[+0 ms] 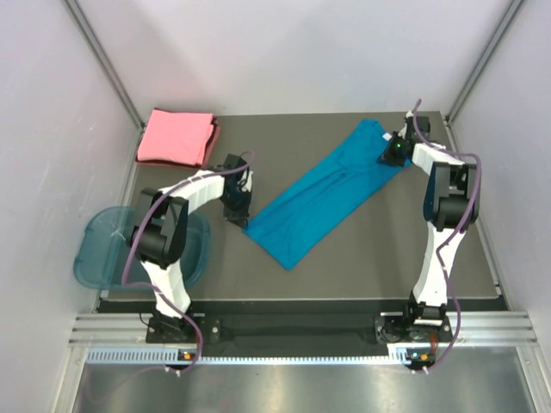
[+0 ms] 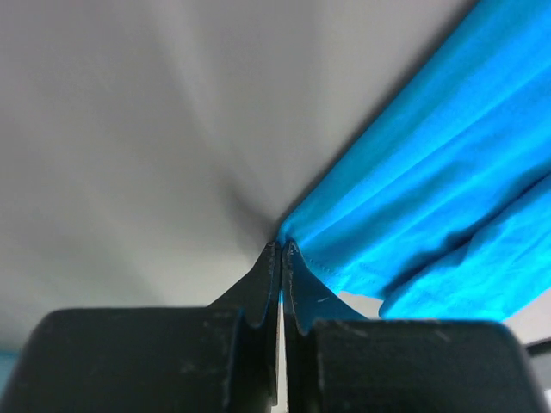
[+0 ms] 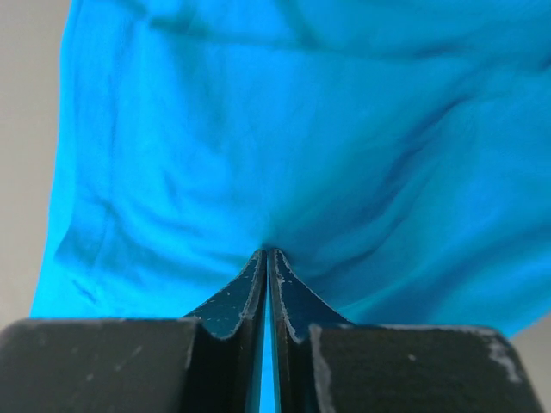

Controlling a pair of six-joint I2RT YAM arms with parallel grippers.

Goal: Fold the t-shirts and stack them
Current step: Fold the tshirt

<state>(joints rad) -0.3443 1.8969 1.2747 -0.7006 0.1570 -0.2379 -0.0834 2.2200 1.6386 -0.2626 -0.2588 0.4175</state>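
Note:
The teal-blue t-shirt (image 1: 323,196) lies as a long folded strip, running diagonally from the table's middle to the back right. My left gripper (image 1: 239,215) is at its near-left corner. In the left wrist view that gripper (image 2: 281,245) is shut, with the corner of the teal cloth (image 2: 430,172) pinched at its tips. My right gripper (image 1: 392,157) is at the strip's far right end. Its jaws (image 3: 268,252) are shut on a pucker of teal cloth (image 3: 301,129). The salmon-pink t-shirt (image 1: 176,136) lies folded at the back left corner.
A translucent blue plastic tub (image 1: 103,249) hangs off the table's left edge beside the left arm. White walls with metal rails enclose the dark table (image 1: 387,249) on three sides.

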